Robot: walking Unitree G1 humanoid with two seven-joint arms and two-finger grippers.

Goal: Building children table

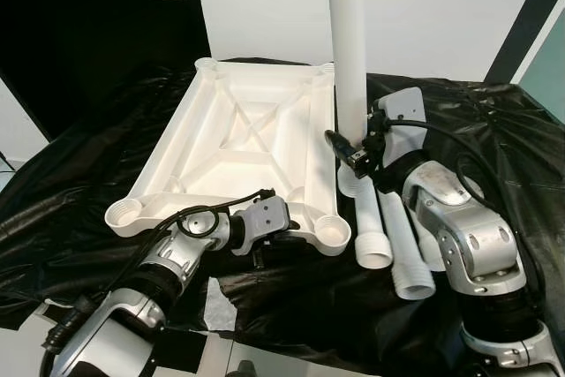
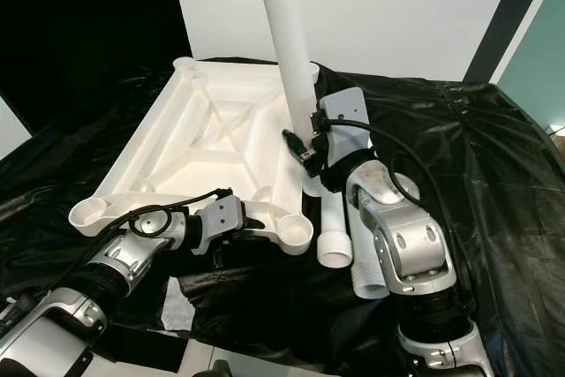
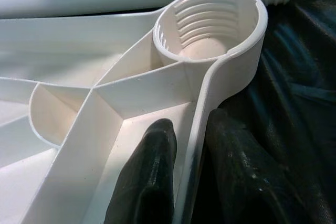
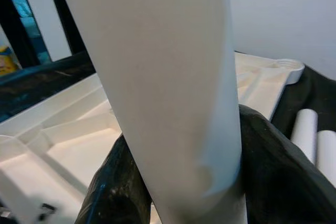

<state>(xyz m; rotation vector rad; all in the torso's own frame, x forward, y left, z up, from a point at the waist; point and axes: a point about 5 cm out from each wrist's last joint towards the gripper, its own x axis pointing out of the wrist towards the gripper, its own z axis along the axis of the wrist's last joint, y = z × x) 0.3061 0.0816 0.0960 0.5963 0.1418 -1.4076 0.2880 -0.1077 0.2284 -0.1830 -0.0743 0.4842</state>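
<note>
Seen from the head cameras: upturned white plastic tabletop (image 1: 243, 143) with ribbed underside and a threaded round socket at each corner, lying on crinkled black plastic sheeting (image 1: 494, 130) in front of a white wall (image 1: 441, 6). Held upright just off the tabletop's right edge, a long white plastic table leg (image 1: 350, 41), clamped low down by the right gripper (image 1: 360, 149). Just beside the tabletop's right edge, three more white tubular legs with threaded ends (image 1: 388, 236), lying loose on the sheeting. At the near edge, the left gripper (image 1: 265, 234), pinching the rim close to the near right socket (image 1: 333, 229). From the left wrist: two black fingers (image 3: 149, 177) straddling the thin white rim wall, one inside and one outside, closed on it (a steadying hold, by the look of it), with the threaded socket cup just beyond. From the right wrist: the upright leg pressed between both black fingers (image 4: 273, 166), firmly gripped, with the tabletop's ribs and a far corner socket behind. Likely troubles from here: cross-threading if the leg leans while being turned into its socket; slipping on the smooth tube under a twisting grip; sliding of the tabletop on the slick sheeting should the left hold loosen; nudging the loose legs so that they roll off.
</note>
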